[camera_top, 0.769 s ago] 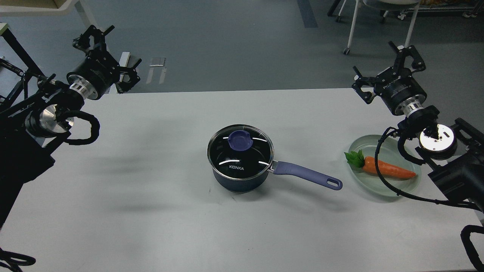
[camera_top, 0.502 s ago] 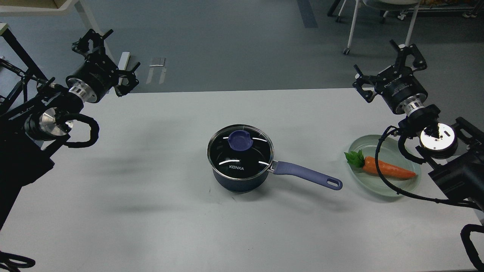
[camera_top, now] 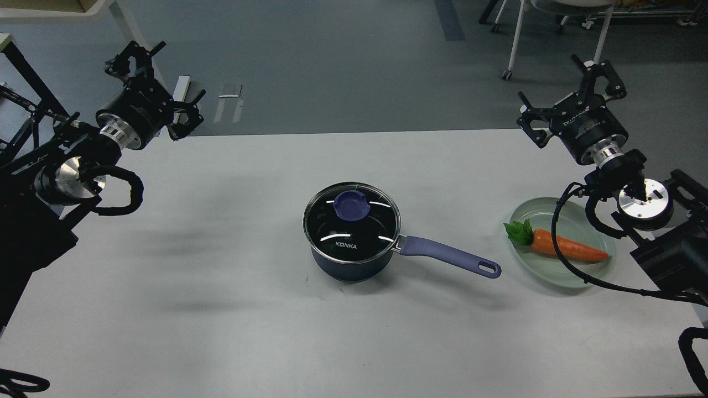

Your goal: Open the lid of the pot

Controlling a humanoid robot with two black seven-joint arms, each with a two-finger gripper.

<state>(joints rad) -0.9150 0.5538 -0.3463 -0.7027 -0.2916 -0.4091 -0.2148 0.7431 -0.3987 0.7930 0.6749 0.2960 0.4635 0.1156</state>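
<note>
A dark blue pot [camera_top: 348,265] stands in the middle of the white table [camera_top: 210,260], its purple handle [camera_top: 448,257] pointing right. A glass lid [camera_top: 379,224] marked KONKA rests closed on it, with a blue knob [camera_top: 352,205] on top. My left gripper [camera_top: 159,85] is open and empty, high over the table's far left corner, far from the pot. My right gripper [camera_top: 569,98] is open and empty, over the far right edge, also far from the pot.
A pale green plate [camera_top: 531,210] with a toy carrot [camera_top: 569,247] sits on the table to the right of the pot handle, under my right arm's cable. Chair legs [camera_top: 514,44] stand on the floor beyond the table.
</note>
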